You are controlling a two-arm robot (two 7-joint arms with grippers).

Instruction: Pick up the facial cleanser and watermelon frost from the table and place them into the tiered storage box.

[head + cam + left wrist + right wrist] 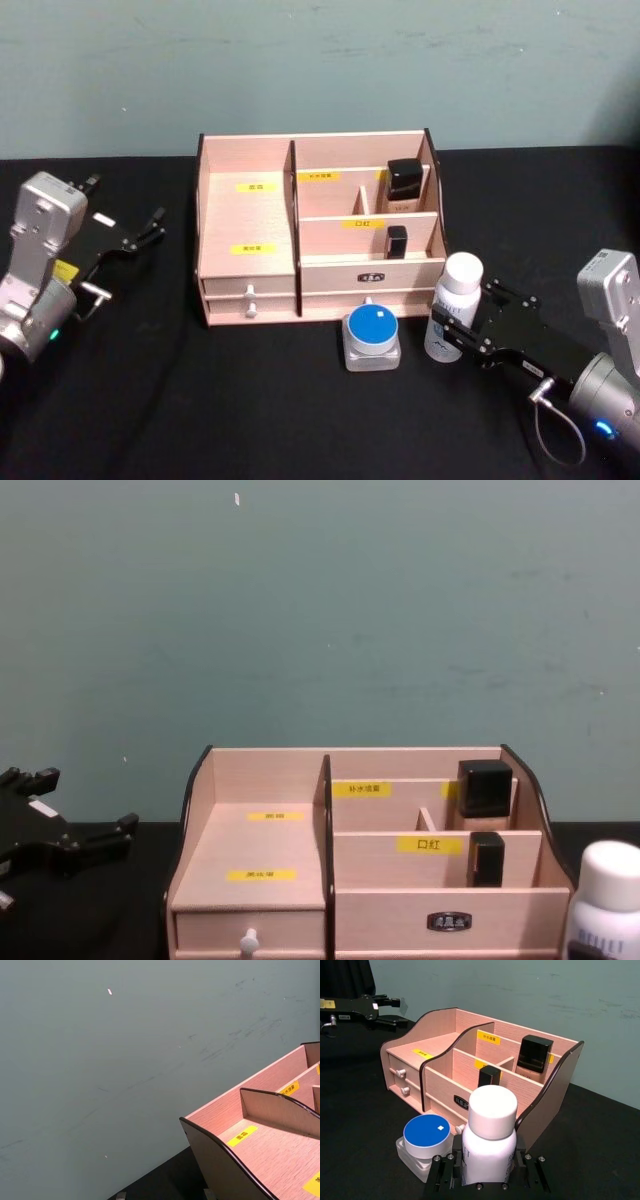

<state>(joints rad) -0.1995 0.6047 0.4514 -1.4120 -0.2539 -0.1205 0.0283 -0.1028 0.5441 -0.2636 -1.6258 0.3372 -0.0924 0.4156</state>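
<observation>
- Left gripper (pixel 152 228) sat parked over the counter (pixel 300 420), left of the box; its fingers were apart and held nothing.
- Tiered storage box (pixel 245 155) stood mid-counter. The wide left tiers were bare, and two black cases (pixel 405 180) sat in the right compartments.
- Blue-lidded jar (pixel 371 327) stood just in front of the box and was untouched.
- White bottle (pixel 455 305) stood right of the jar, near the box's front right corner. It looked to be resting on the counter, not yet lifted.
- Right gripper (pixel 462 322) had its fingers closed against the bottle's sides.
- Step in hand: grasp of the first item. Next move called for a straight lift clear of the jar, then a carry over the box rim.
</observation>
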